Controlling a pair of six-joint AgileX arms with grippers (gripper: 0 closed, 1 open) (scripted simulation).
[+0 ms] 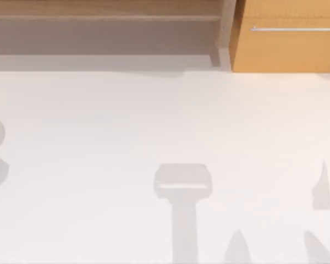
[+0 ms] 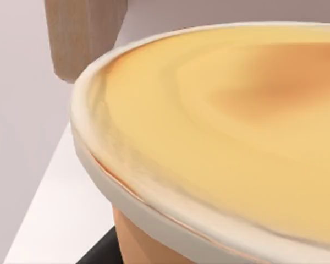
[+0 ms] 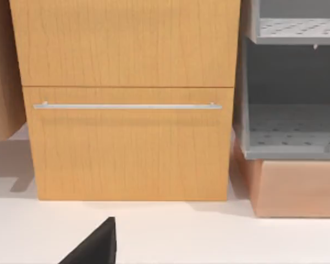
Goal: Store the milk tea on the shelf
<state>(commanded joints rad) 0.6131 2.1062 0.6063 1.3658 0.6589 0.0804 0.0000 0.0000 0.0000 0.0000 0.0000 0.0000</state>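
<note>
Across the far edge of the white floor (image 1: 165, 137) in the top view stands the shelf (image 1: 104, 19), a wide light-brown unit with a long horizontal board, a shaded recess beneath it and a pale upright post at its right end. Just beside that post, on the right, sits an orange-wood cabinet (image 1: 289, 49) with a thin silver bar handle (image 1: 294, 28). Grey shadows lie on the floor near the left edge, near the middle of the near edge and toward the near right corner.

From our left wrist view the milk tea (image 2: 225, 137) sits very close: a cup with a broad creamy yellow-orange top, a pale rim and an orange wall below it. It stands over the white floor, and a light-brown wooden upright (image 2: 82, 36) rises behind it. A dark part of our left claw (image 2: 99, 250) shows just beside the cup's wall, low down. We cannot tell from this whether the left claw is wide, narrow or gripping the cup, nor whether it touches the wall.

Our right wrist view faces the orange-wood cabinet front, its silver handle running just below the seam between two panels. Beside the cabinet stands a grey rack (image 3: 291, 82) with perforated trays on a light wooden base (image 3: 297, 187). A black tip of our right claw (image 3: 96, 245) shows above the floor in front of the cabinet; we cannot tell how wide it stands.
</note>
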